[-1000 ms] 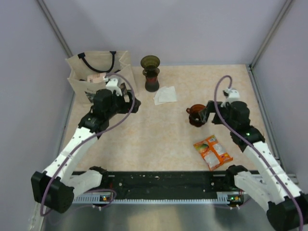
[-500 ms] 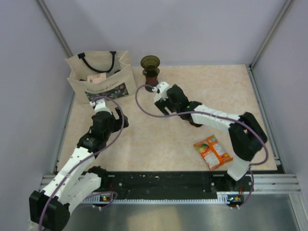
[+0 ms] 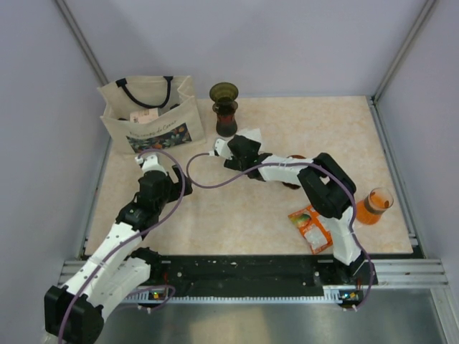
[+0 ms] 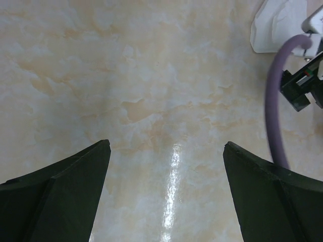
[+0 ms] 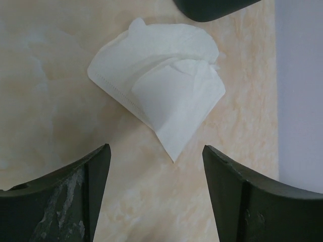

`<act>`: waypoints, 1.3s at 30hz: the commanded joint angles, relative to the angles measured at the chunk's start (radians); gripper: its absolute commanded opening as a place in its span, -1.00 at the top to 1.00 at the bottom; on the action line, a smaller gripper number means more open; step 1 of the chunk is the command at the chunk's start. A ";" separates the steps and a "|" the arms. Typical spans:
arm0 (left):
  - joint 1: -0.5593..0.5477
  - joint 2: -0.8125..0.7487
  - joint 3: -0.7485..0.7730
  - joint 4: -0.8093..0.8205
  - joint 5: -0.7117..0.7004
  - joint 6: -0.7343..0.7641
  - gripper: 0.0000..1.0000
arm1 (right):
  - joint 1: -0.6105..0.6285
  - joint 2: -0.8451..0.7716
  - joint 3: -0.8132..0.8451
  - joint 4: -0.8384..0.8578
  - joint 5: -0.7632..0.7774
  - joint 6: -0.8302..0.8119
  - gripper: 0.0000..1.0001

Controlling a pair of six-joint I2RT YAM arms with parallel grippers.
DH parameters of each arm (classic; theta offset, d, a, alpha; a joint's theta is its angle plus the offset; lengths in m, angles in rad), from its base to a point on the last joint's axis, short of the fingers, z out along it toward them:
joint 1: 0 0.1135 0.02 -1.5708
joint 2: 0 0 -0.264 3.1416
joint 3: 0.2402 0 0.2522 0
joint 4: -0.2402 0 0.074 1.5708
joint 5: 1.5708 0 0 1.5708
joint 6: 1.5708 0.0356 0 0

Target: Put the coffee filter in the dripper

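Note:
The white folded coffee filter (image 5: 160, 84) lies flat on the table just ahead of my right gripper (image 5: 154, 151), which is open and empty with the filter's tip between its fingers. In the top view the right gripper (image 3: 232, 144) covers most of the filter. The olive-green dripper (image 3: 224, 92) sits on a dark carafe (image 3: 226, 119) at the back, just beyond the filter. The carafe's dark base shows at the top of the right wrist view (image 5: 212, 7). My left gripper (image 3: 174, 180) is open and empty over bare table (image 4: 166, 151).
A canvas tote bag (image 3: 147, 111) stands at the back left. An orange snack packet (image 3: 315, 228) lies front right. An orange cup (image 3: 375, 206) stands near the right edge. A red-brown object (image 3: 290, 184) is partly hidden under my right arm.
My right arm has swung from the right side across to the filter and lowered over it. My left arm has drawn back toward me. An orange cup now shows at the right.

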 commanded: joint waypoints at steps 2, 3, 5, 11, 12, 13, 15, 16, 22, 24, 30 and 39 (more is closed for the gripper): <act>0.001 -0.037 0.008 0.035 -0.008 -0.004 -0.97 | 0.011 0.052 0.061 0.114 0.087 -0.088 -0.45; 0.001 -0.034 0.009 0.035 -0.010 -0.004 -0.97 | 0.011 0.060 0.063 0.118 0.086 -0.094 -0.43; 0.001 -0.032 0.009 0.038 -0.007 -0.003 -0.97 | 0.013 0.072 0.068 0.124 0.087 -0.101 -0.40; 0.001 -0.029 0.009 0.038 -0.002 -0.003 -0.97 | 0.011 0.111 0.103 0.148 0.118 -0.128 -0.18; 0.001 -0.029 0.009 0.040 -0.004 -0.003 -0.97 | 0.011 0.114 0.106 0.151 0.112 -0.131 -0.13; 0.001 -0.026 0.006 0.041 -0.002 0.002 -0.97 | 0.011 0.115 0.112 0.157 0.109 -0.131 -0.11; 0.003 -0.021 0.008 0.041 -0.001 0.000 -0.97 | 0.011 0.128 0.126 0.154 0.107 -0.136 -0.10; 0.001 -0.020 0.009 0.038 0.001 0.003 -0.98 | 0.011 0.138 0.132 0.148 0.109 -0.139 -0.10; 0.001 -0.018 0.011 0.038 0.002 0.005 -0.97 | 0.013 0.169 0.155 0.127 0.098 -0.142 -0.11; 0.001 -0.018 0.009 0.040 0.001 0.006 -0.98 | 0.013 0.169 0.157 0.121 0.081 -0.139 -0.11; 0.003 -0.008 0.011 0.038 0.002 0.008 -0.98 | 0.011 0.191 0.183 0.112 0.080 -0.142 -0.09; 0.003 0.000 0.009 0.047 0.007 0.014 -0.97 | 0.011 0.149 0.167 0.012 0.005 -0.101 -0.15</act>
